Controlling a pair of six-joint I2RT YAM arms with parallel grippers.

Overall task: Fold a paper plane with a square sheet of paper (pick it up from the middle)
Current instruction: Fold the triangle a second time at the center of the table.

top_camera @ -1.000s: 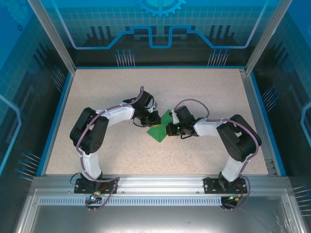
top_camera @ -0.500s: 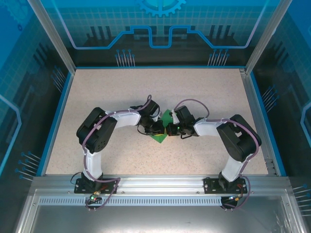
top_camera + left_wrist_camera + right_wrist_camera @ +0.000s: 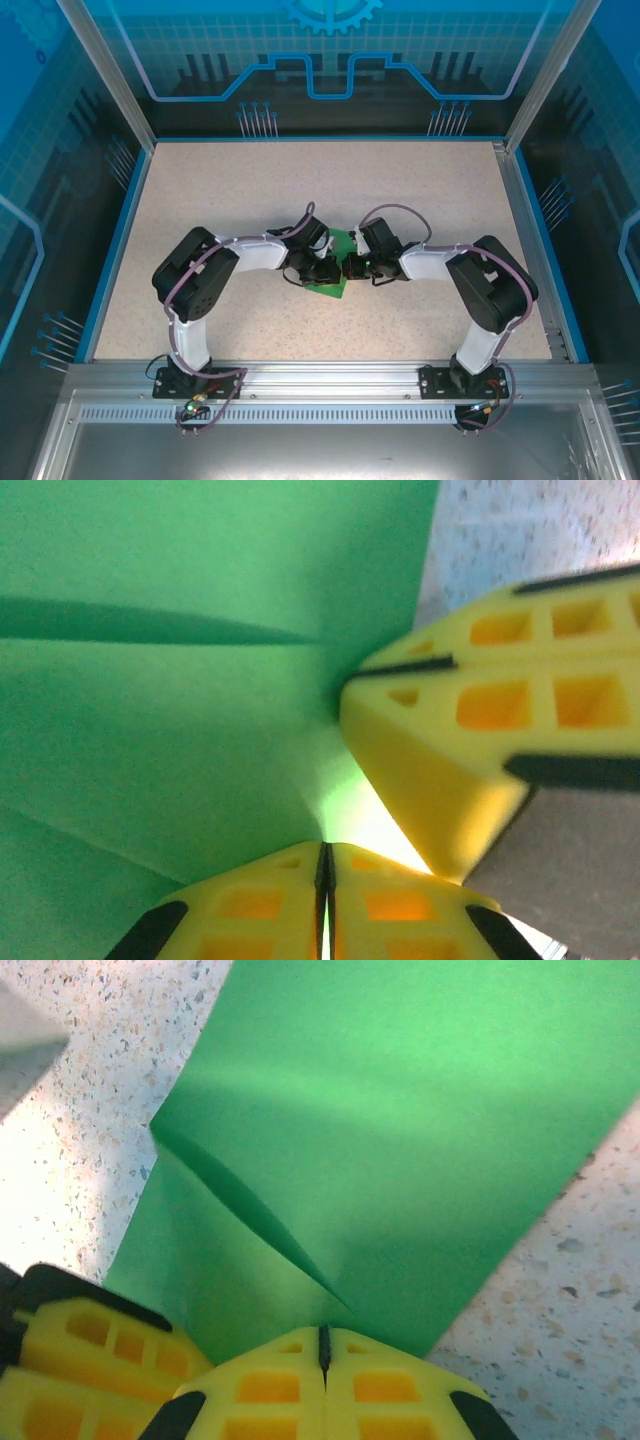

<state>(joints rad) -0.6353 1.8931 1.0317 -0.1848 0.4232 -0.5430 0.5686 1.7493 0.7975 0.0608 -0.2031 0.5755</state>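
Our left pincer (image 3: 324, 272) sits near the middle of the speckled worktop (image 3: 230, 190). Its yellow fingers (image 3: 265, 910) are pressed together with no gap we can see, nipping the edge of the green sheet of paper (image 3: 180, 740). In the left wrist view the sheet spreads away from those fingertips, with a long soft crease running across it. Just to the right, almost tip to tip with it, our right pincer (image 3: 352, 270) is also clamped tight on the same sheet. In its own wrist view a raised fold runs straight into the seam between its fingers (image 3: 395, 1385). From above, the sheet lies between and partly under both pincers, one green corner showing on the far side and another on the near side, creased rather than flat.
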